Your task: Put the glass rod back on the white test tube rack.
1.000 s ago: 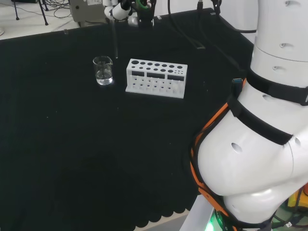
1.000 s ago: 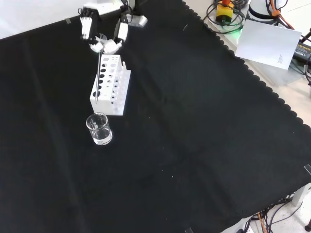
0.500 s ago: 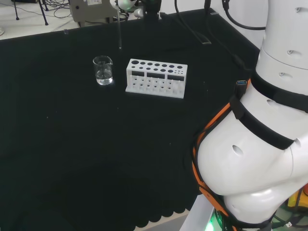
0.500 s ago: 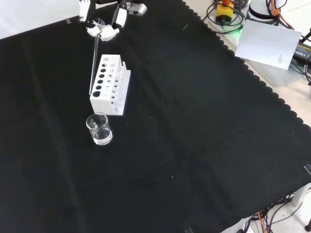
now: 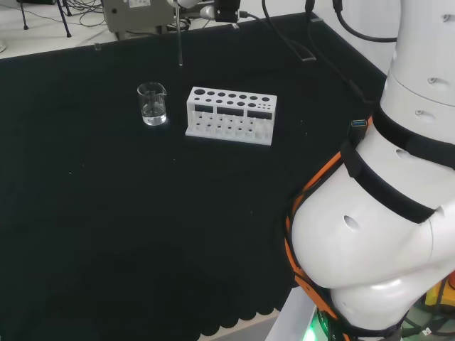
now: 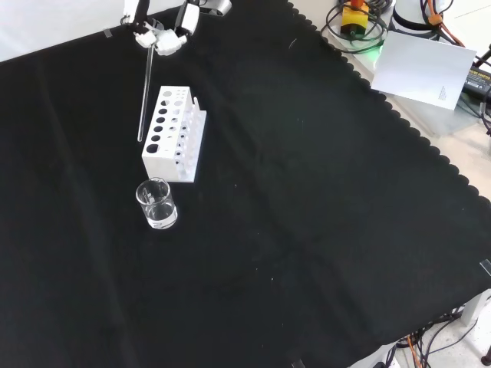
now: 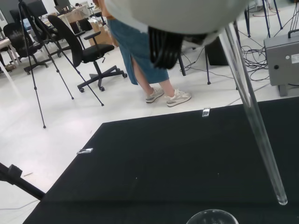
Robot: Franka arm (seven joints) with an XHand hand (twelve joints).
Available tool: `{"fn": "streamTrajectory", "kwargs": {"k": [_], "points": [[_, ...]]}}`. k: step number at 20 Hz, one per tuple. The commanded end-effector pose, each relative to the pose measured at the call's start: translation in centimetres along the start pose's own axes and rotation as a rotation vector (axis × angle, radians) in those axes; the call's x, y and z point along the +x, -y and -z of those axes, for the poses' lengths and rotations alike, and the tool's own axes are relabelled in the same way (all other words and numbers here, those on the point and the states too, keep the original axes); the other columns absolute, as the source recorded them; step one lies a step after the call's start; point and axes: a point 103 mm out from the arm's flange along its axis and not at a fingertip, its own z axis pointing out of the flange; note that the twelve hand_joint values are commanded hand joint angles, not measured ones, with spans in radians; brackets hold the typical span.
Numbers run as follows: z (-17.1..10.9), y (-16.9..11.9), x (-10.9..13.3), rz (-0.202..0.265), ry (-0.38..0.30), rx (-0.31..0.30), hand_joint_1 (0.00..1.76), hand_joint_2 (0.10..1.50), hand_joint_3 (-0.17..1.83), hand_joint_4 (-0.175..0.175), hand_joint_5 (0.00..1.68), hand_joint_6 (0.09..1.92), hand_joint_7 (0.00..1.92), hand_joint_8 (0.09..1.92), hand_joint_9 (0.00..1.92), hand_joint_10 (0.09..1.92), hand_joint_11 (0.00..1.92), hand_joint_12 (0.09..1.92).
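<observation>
In the front view, nearest on the black surface (image 6: 307, 230) is a clear beaker (image 6: 157, 204), well in from the edges. Just beyond it stands the white rack (image 6: 174, 133), its rows of holes running away toward the far edge. Above the rack's left side hangs the glass rod (image 6: 144, 96), nearly upright, its lower tip in the air beside the rack and touching nothing. Farthest, at the surface's far edge, the hand (image 6: 159, 34) has its fingers curled round the rod's top end, pinching it.
</observation>
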Motion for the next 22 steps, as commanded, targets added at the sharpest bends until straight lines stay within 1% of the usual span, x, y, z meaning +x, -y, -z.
{"fn": "streamTrajectory", "kwargs": {"k": [1, 5, 7, 8, 11, 18, 22], "points": [[0.6, 0.5, -0.3, 0.004, 0.001, -0.002, 1.31, 0.61, 0.93, -0.175, 1.09, 0.88, 1.15, 1.28, 1.57, 1.04, 1.64, 0.86], [1.1, 1.0, -0.6, 0.004, -0.001, -0.014, 1.31, 0.61, 0.93, -0.175, 1.09, 0.88, 1.15, 1.28, 1.57, 1.04, 1.64, 0.86], [2.1, 2.2, -1.1, 0.000, 0.002, -0.025, 1.31, 0.60, 0.93, -0.175, 1.09, 0.88, 1.15, 1.28, 1.57, 1.04, 1.64, 0.86], [2.2, 2.3, -1.1, -0.006, 0.014, -0.015, 1.31, 0.60, 0.93, -0.175, 1.09, 0.88, 1.15, 1.28, 1.57, 1.04, 1.64, 0.86], [2.4, 2.7, -1.2, -0.016, 0.018, -0.016, 1.31, 0.60, 0.93, -0.175, 1.09, 0.88, 1.15, 1.28, 1.57, 1.04, 1.64, 0.86], [3.3, 4.7, -2.0, -0.021, 0.025, -0.023, 1.31, 0.60, 0.94, -0.175, 1.09, 0.88, 1.15, 1.28, 1.57, 1.04, 1.64, 0.86], [3.3, 5.2, -1.9, -0.021, 0.034, -0.016, 1.31, 0.60, 0.94, -0.175, 1.09, 0.88, 1.15, 1.28, 1.57, 1.04, 1.64, 0.86]]}}
